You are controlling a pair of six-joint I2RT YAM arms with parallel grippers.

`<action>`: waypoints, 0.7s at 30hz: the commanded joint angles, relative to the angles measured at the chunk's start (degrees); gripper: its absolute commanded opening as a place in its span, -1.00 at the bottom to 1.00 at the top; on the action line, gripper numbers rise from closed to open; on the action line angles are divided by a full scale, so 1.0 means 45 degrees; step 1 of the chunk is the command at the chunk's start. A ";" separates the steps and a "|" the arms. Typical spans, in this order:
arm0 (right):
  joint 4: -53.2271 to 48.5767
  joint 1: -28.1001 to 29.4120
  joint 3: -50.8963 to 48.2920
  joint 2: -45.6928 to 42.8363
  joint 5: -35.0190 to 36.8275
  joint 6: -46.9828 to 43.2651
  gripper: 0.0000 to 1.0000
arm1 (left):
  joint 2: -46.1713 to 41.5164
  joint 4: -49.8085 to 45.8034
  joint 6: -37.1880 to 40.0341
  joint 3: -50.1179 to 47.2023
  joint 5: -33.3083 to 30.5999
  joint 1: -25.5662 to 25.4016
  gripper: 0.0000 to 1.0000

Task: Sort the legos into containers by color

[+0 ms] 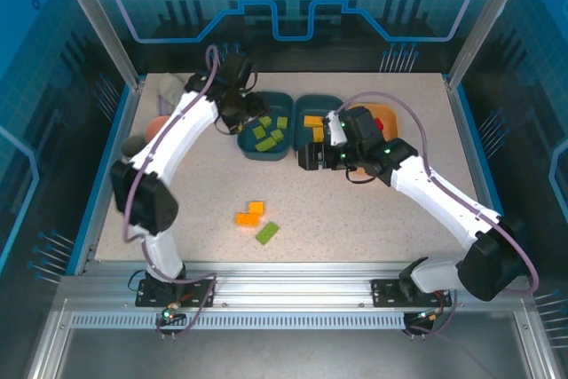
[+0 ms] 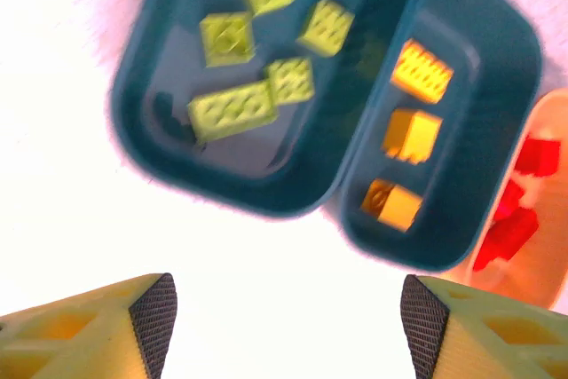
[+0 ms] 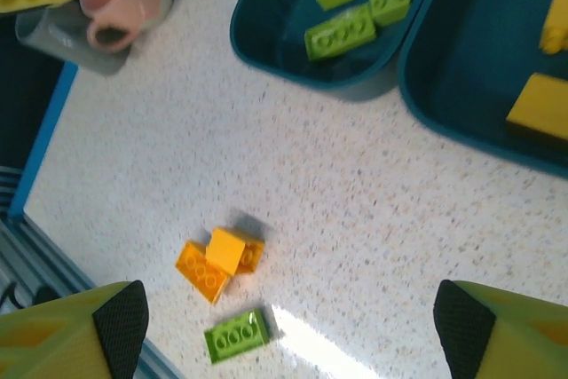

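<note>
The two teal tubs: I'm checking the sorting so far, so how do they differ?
The left teal tub holds green bricks; the right teal tub holds yellow-orange bricks. Five bricks show in the left one, three in the right one. The right teal tub lies next to the yellow-orange tub; the left one does not. Both are rounded, dark teal, side by side, each with one colour only.

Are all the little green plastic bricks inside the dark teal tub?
No, one green oblong plastic brick lies on the speckled table.
</note>
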 commanded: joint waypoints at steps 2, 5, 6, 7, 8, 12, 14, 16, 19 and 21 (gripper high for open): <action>-0.0782 0.1253 -0.0526 -0.0574 0.0798 -0.0785 0.71 | -0.2255 -0.0203 -0.0264 -0.3431 0.0703 -0.0009 0.38; -0.1070 0.1942 -0.0977 -0.0974 0.1161 -0.1017 0.71 | -0.3704 0.0266 0.1023 -0.5579 0.1660 -0.0602 0.37; -0.1124 0.2137 -0.1155 -0.1189 0.1233 -0.1031 0.70 | -0.4055 0.0351 0.1445 -0.6134 0.1727 -0.1076 0.37; -0.1173 0.2306 -0.1389 -0.1522 0.1350 -0.1013 0.70 | -0.4356 0.0358 0.1922 -0.6704 0.1637 -0.1760 0.36; -0.1210 0.2430 -0.1607 -0.1843 0.1395 -0.0972 0.70 | -0.4511 0.0358 0.2272 -0.7139 0.1450 -0.2433 0.36; -0.1245 0.2544 -0.2496 -0.3625 0.1245 -0.0578 0.70 | -0.4467 0.0893 0.2713 -0.9149 0.0629 -0.4760 0.32; -0.1428 0.2532 -0.2878 -0.4642 0.1148 -0.0317 0.72 | -0.4268 0.1610 0.2629 -0.9988 0.0417 -0.5306 0.31; -0.1771 0.2494 -0.3136 -0.5418 0.1028 -0.0089 0.74 | -0.3944 0.1975 0.2547 -1.0285 0.0112 -0.5633 0.31; -0.2343 0.2490 -0.3207 -0.6262 0.1052 0.0299 0.75 | -0.3187 0.2203 0.2742 -1.0217 -0.0364 -0.6092 0.36; -0.2539 0.2493 -0.3720 -0.6679 0.1219 0.0555 0.75 | -0.2703 0.2311 0.2957 -1.0081 -0.0457 -0.6389 0.37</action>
